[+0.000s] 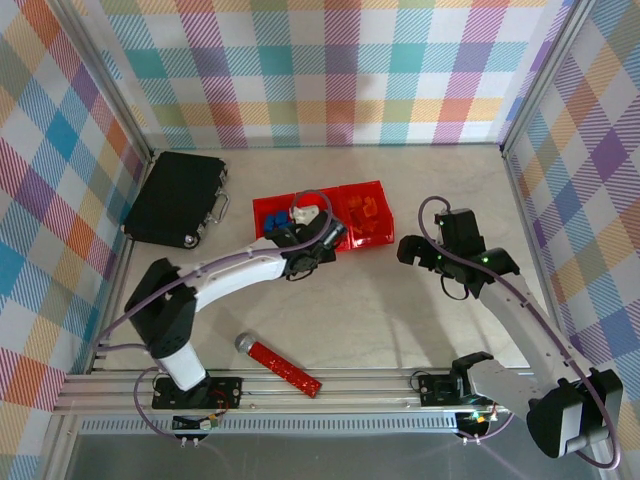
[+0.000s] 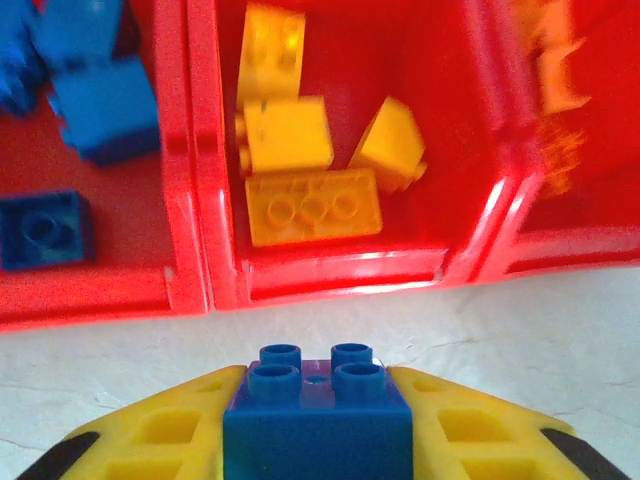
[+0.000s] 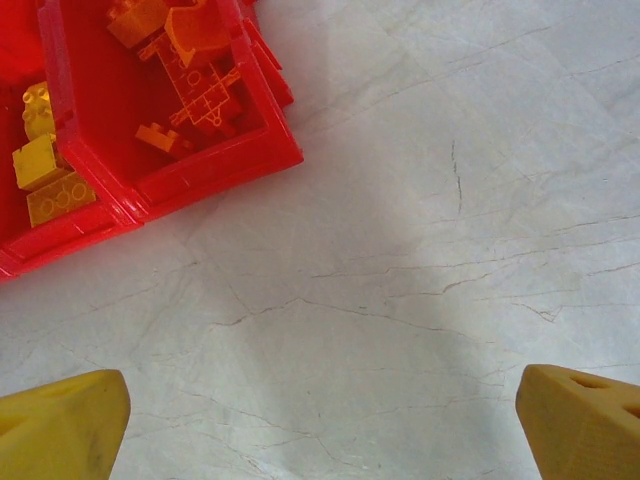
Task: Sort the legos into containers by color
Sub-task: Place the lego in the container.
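nearest, along the near edge of the table (image 1: 380, 310) between the two arm bases, a red studded bar (image 1: 285, 367) with a grey round end is laid at a slant. further in, toward the right edge, the right gripper (image 3: 320, 430) is held above bare table with its jaws spread wide and nothing between them; in the overhead view it (image 1: 412, 248) is seen just right of the tray, apart from it.

at the middle of the table the left gripper (image 2: 318, 440) is closed on a blue brick (image 2: 318, 415), studs up, clamped between the two yellow fingers (image 2: 170, 430). it is held over the table just short of the tray's near wall, in line with the middle bin.

beyond it, toward the far edge, the tray (image 2: 190, 200) of three joined red bins is set. blue bricks (image 2: 100, 105) are seen in the left bin, yellow bricks (image 2: 310, 205) in the middle bin, and orange pieces (image 3: 185, 60) in the right bin, one of them curved.

by the far left corner a flat black case (image 1: 175, 195) with a handle is laid, well apart from the tray.
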